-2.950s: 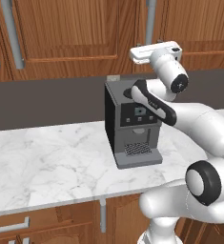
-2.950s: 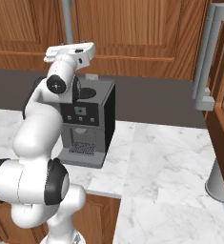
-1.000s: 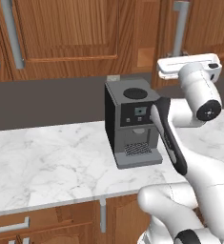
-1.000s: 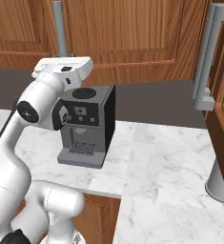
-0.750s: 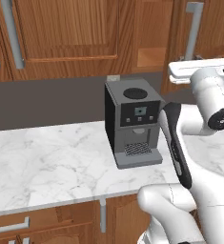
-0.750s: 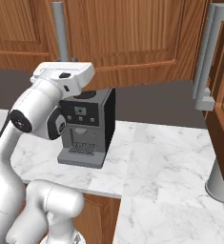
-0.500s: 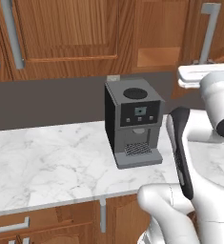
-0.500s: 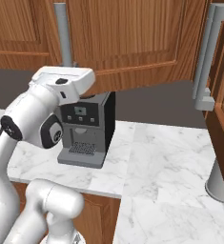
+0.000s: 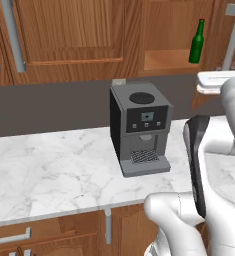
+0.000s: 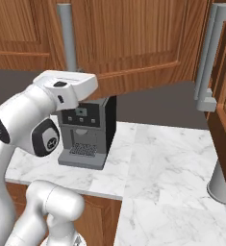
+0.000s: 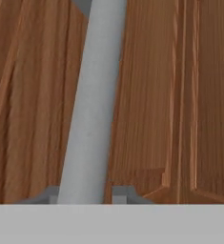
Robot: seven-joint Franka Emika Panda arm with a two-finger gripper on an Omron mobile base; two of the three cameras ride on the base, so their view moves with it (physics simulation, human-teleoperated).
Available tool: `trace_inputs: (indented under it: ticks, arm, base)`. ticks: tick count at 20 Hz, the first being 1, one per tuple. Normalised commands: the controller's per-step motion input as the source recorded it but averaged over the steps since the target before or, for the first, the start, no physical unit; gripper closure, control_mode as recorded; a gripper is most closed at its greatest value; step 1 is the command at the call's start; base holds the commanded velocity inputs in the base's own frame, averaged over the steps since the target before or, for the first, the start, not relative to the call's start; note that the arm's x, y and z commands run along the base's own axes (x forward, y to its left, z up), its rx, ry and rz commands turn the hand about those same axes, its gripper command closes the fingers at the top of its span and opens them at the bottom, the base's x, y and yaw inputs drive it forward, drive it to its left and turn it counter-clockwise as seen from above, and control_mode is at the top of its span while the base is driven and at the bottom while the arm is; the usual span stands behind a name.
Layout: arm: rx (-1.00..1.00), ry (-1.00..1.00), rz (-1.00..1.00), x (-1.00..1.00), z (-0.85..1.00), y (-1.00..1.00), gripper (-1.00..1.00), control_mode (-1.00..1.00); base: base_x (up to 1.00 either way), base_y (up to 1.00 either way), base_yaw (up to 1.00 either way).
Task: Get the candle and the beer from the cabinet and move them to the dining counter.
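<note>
Reddish-brown wooden cabinet [image 9: 69, 35] fronts are seen along the wall above a white marble worktop [image 9: 49, 170]. At the bottom of the hand view the two small finger tips [image 11: 50, 194] are seen at either side of a long grey bar handle [image 11: 92, 102], and the pincer [image 11: 85, 196] is closed on this handle. The handle runs up a raised-panel door [image 11: 180, 95], very close to the camera. In the right base view the white hand is held up near the lower end of a grey handle [image 10: 66, 36] on a cabinet door [image 10: 133, 38]. In the left base view one cabinet compartment is seen open at the upper right, and the beer [image 9: 197, 42], a dark green bottle with a red cap, is standing upright on the wooden shelf [image 9: 164, 59] inside. Below the cabinet a grey coffee machine [image 9: 139, 127] is placed on the worktop, against the dark wall. A candle cannot be made out.
</note>
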Motion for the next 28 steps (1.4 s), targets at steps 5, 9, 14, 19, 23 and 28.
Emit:
trace_inputs:
  ticks: [5, 9, 14, 19, 23, 28]
  arm:
    - [0.06, 0.00, -0.03, -0.55, -0.01, -1.00, 1.00, -1.00]
    - [0.07, 0.00, -0.02, -0.50, 0.00, -1.00, 1.00, -1.00]
    - [0.08, 0.00, 0.00, -0.43, 0.00, -1.00, 1.00, -1.00]
    - [0.08, 0.00, 0.00, -0.28, 0.00, -0.90, 1.00, -1.00]
    - [0.06, 0.00, 0.00, -0.07, 0.00, -0.63, 1.00, -1.00]
    - [0.01, 0.00, 0.00, 0.00, 0.00, -0.08, -1.00, -1.00]
  base:
    - [0.00, 0.00, 0.00]
    - [0.00, 0.00, 0.00]
    - [0.00, 0.00, 0.00]
    - [0.00, 0.00, 0.00]
    - [0.00, 0.00, 0.00]
    - [0.00, 0.00, 0.00]
